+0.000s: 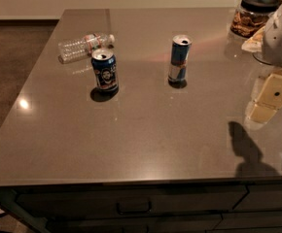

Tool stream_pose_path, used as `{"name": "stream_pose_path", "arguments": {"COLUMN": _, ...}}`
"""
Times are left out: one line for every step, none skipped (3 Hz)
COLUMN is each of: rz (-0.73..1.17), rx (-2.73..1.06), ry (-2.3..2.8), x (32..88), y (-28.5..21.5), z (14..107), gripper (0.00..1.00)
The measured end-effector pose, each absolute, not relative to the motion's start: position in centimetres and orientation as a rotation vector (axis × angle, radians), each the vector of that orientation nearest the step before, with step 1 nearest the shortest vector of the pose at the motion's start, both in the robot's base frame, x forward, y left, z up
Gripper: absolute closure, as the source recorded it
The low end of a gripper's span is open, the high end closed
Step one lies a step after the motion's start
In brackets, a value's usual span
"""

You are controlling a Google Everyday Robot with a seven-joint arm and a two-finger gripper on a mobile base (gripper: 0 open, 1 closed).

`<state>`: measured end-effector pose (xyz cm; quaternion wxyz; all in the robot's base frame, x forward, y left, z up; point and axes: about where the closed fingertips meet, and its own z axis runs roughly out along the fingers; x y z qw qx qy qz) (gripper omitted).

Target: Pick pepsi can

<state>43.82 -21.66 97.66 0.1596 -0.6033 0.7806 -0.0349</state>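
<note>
The short dark blue pepsi can (104, 70) stands upright on the left part of the glossy grey-brown tabletop (146, 135), its silver top facing up. Just behind it lies a clear plastic bottle (85, 45) on its side, near but apart from the can. To the right, well apart, stands a taller slim blue-and-silver can (179, 59). The robot's cream-coloured hand (270, 101) hangs at the right edge, far from the pepsi can, and the slim can stands between them. The hand is wide open. Behind it stands a glass jar with a black lid (254, 13).
</note>
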Motion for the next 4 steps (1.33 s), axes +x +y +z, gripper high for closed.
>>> {"name": "stream_pose_path", "arguments": {"rz": -0.1, "rx": -1.724, "ry": 2.231, "x": 43.8, "y": -21.7, "z": 97.7, "gripper": 0.0}}
{"name": "stream_pose_path", "arguments": {"rz": 0.022, "rx": -1.712, "ry": 2.149, "x": 44.4, "y": -18.0, "z": 98.2, "gripper": 0.0}}
{"name": "stream_pose_path", "arguments": {"rz": 0.128, "rx": -1.7, "ry": 2.078, "x": 45.1, "y": -14.2, "z": 98.6, "gripper": 0.0}}
{"name": "stream_pose_path", "arguments": {"rz": 0.225, "rx": -1.655, "ry": 2.034, "x": 46.4, "y": -9.8, "z": 98.5, "gripper": 0.0}}
